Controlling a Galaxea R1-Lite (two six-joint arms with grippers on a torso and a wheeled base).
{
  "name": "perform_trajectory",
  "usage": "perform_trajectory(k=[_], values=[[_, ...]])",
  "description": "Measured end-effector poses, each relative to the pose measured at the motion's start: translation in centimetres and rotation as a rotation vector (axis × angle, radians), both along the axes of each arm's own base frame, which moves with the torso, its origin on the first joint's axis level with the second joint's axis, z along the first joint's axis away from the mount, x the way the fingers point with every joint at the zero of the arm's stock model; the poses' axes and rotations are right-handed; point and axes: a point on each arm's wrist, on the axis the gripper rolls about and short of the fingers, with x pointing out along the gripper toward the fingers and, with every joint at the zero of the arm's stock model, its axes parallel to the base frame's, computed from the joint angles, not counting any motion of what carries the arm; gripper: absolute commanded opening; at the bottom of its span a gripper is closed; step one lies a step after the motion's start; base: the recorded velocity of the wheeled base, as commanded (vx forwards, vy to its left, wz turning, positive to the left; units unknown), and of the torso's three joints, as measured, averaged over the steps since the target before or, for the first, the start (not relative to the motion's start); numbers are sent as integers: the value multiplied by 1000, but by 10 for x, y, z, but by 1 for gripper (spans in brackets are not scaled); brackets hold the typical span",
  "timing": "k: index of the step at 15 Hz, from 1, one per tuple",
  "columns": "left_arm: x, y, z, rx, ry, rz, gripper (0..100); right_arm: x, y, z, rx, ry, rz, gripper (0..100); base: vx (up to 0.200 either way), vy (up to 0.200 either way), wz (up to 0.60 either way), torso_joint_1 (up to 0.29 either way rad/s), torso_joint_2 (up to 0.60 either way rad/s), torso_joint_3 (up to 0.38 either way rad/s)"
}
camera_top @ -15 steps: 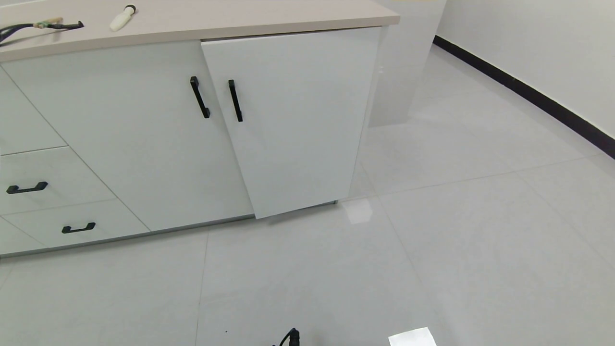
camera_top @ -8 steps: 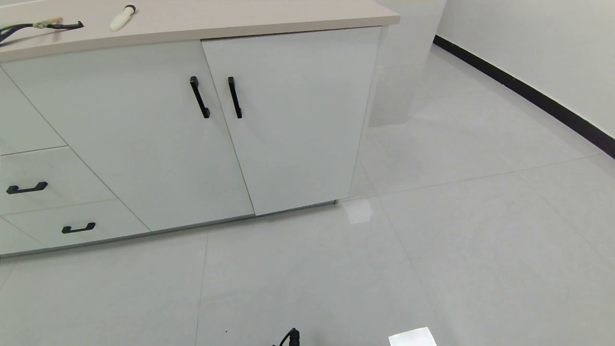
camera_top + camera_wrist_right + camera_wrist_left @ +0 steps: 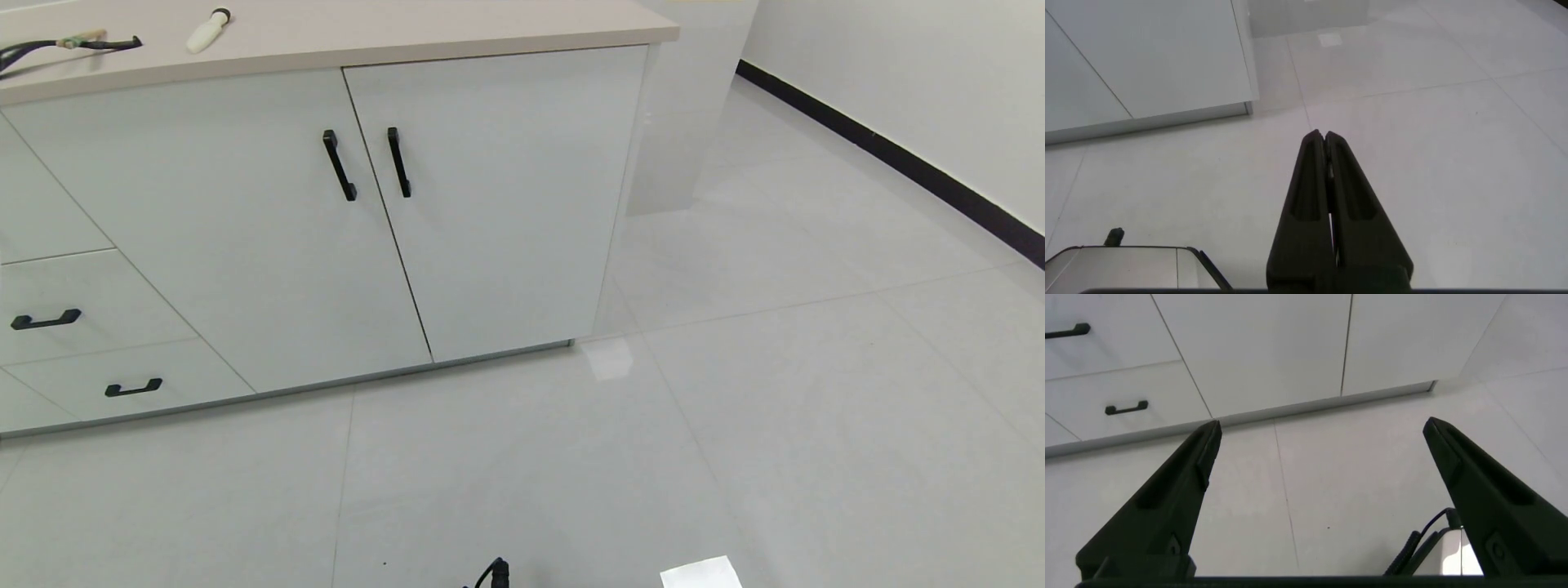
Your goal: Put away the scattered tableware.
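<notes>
Looking down from the head view, a pale tabletop [image 3: 424,28] runs along the top, above two white cabinet doors [image 3: 506,188], both flush shut, with black door handles [image 3: 340,166] side by side. The tableware lies at the tabletop's far left: a white-handled utensil [image 3: 208,30] and, near it, a dark utensil [image 3: 73,42] whose kind I cannot tell.

In the left wrist view, the left pincer [image 3: 1323,425] hangs low over the grey floor [image 3: 1315,498], fingers spread wide, holding nothing.

In the right wrist view, the right pincer [image 3: 1324,139] points at the floor, fingers pressed together, empty.

Risks, as I judge them: both pincers sit well apart from the tableware, so rising toward it could clip a door handle or the tabletop's edge. The rounded white handle may roll if nudged, and a pincer left pressed together would shove it, not grip it.
</notes>
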Motion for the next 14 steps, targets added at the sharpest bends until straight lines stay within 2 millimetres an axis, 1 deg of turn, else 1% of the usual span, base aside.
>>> perform_trajectory(k=[2,5,7,13,14], values=[[0,0,0,-1,0,0,100,0,0,0,0,-1,1,0,200,0,0,2,2,2],[0,0,0,-1,-1,0,100,0,0,0,2,0,0,0,200,200,0,4,2,5],[0,0,0,0,-2,0,100,0,0,0,2,1,1,0,0,200,600,2,-2,2],[0,0,0,1,0,-2,100,0,0,0,1,2,1,0,0,0,600,2,3,2],[0,0,0,0,0,-3,100,0,0,0,1,1,0,0,0,0,0,0,0,0]])
